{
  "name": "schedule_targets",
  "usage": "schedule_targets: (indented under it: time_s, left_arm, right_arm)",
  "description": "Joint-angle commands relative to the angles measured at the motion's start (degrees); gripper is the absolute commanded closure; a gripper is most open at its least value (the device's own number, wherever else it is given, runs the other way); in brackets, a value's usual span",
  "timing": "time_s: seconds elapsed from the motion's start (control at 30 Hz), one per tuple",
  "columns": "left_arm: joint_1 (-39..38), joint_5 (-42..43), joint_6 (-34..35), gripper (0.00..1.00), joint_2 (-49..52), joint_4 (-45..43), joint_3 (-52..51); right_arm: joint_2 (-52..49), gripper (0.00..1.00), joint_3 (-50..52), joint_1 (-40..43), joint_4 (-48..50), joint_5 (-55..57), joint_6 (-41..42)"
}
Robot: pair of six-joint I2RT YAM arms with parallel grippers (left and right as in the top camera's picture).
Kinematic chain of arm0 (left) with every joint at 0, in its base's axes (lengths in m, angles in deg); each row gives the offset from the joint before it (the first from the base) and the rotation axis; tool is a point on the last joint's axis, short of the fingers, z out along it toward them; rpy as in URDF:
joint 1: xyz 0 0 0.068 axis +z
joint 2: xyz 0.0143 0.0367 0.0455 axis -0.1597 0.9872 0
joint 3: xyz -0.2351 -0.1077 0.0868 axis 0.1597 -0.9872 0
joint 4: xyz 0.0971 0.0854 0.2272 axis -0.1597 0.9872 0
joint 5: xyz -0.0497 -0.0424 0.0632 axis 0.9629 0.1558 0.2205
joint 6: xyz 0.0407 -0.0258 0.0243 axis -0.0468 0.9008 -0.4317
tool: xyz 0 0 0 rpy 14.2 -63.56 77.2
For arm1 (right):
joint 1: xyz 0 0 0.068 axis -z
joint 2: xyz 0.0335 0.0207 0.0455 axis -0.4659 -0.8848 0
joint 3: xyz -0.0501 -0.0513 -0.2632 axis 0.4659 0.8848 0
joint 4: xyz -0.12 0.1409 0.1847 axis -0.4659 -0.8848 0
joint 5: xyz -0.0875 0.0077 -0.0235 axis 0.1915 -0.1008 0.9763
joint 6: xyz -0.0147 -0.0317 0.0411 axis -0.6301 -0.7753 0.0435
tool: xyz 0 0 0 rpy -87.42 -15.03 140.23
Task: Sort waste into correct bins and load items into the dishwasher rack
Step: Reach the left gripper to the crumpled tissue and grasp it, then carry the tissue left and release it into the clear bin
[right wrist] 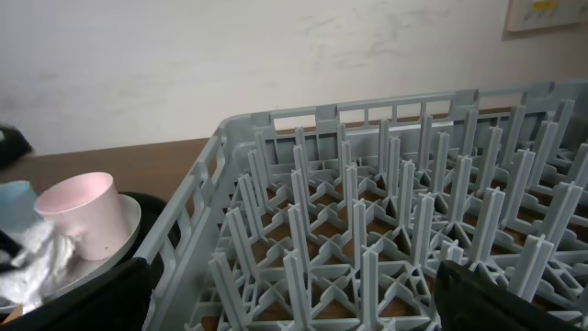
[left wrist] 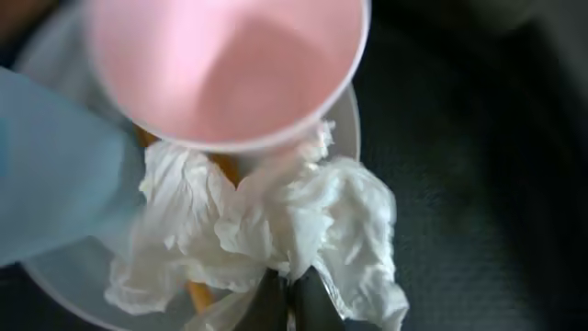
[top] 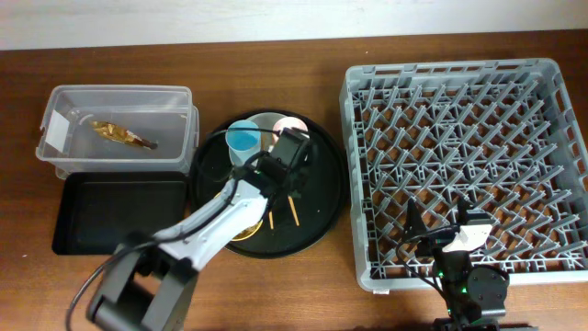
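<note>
A dark brown wooden table (top: pixel 276 294) with visible grain stands against a plain off-white wall (right wrist: pixel 230 64). The wall has faint scuffs, and a pale rectangular plate (right wrist: pixel 544 11) is fixed high on it.

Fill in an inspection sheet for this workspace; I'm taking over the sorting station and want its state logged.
Surface: brown wooden table.
Job's things: gold-brown wrapper in clear tub; black rectangular tray and dishwasher rack hold nothing visible; on round black tray: plate bearing pink cup and crumpled white tissue, light-blue cup, chopsticks.
Clutter: nothing seen.
Grippers: left gripper shut on the tissue; right gripper open at the rack's near corner.
Cables: black cable by left arm's base.
Surroundings: pale wall.
</note>
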Motion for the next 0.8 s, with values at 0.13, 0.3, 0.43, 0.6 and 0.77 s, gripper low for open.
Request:
schedule_targets:
  time_s: [0.13, 0.3, 0.43, 0.6, 0.77]
  left_arm:
    - [-0.04, -1.99, -0.33, 1.0, -14.34, 0.39, -0.07]
    - [6.38, -8.81, -0.28, 1.0, -23.78, -0.2, -0.07]
    - [18.18, -16.11, -0.26, 1.0, -24.17, -1.7, -0.07]
    - [30.51, -12.74, -0.26, 1.0, -17.25, -4.02, -0.07]
    - [36.68, -10.97, -0.26, 0.99, -5.03, -9.05, -0.07]
  right_arm:
    - [0.22, 0.02, 0.39, 0.0, -0.13, -0.5, 0.5]
    - [0.22, 0.02, 0.39, 0.0, -0.13, -0.5, 0.5]
    - [0.22, 0.01, 0.39, 0.0, -0.13, -0.5, 0.5]
    - [0.22, 0.02, 0.39, 0.0, -0.13, -0.5, 0.5]
    - [0.22, 0.01, 0.39, 0.0, -0.13, -0.5, 0.5]
